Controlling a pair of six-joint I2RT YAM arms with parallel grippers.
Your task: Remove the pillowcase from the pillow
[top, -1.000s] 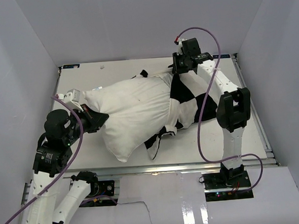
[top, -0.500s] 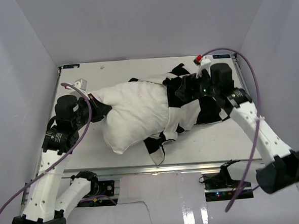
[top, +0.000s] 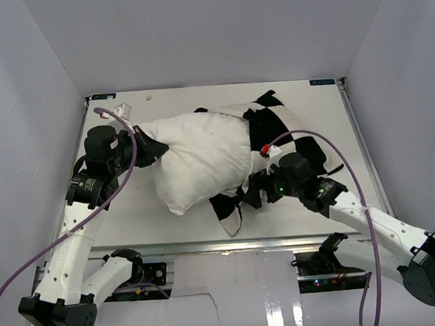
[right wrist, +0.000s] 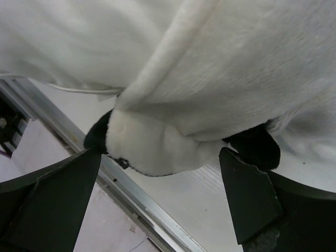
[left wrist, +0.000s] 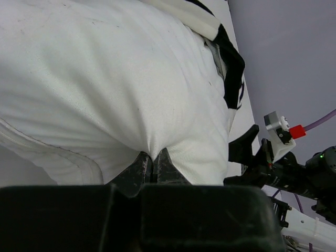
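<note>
The pillow (top: 202, 153) lies mid-table (top: 147, 219), its right half inside the checked pillowcase (top: 278, 122). There is bare table along the far edge and at the right, and the pillow's near corner is close to the front rail (top: 208, 245). The left gripper (top: 151, 147) is at the pillow's left end, and its wrist view shows its jaws closed tight on a pinch of pillow fabric. The right gripper (top: 257, 186) is at the pillowcase's near edge, and its own view shows its jaws spread wide there.
</note>
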